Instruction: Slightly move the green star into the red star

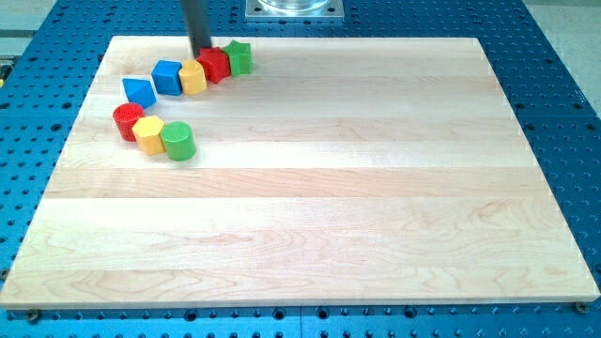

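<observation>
The green star [239, 56] sits near the board's top left and touches the right side of the red star [216, 65]. My tip [201, 51] comes down just above and left of the red star, at its upper left edge, close to the yellow block [192, 77]. The rod rises out of the view's top.
A row runs down-left from the red star: the yellow block, a blue cube [167, 76], a blue triangular block [139, 91]. Below it stand a red cylinder [128, 121], a yellow block [147, 134] and a green cylinder [177, 140]. The wooden board [310, 188] lies on a blue perforated table.
</observation>
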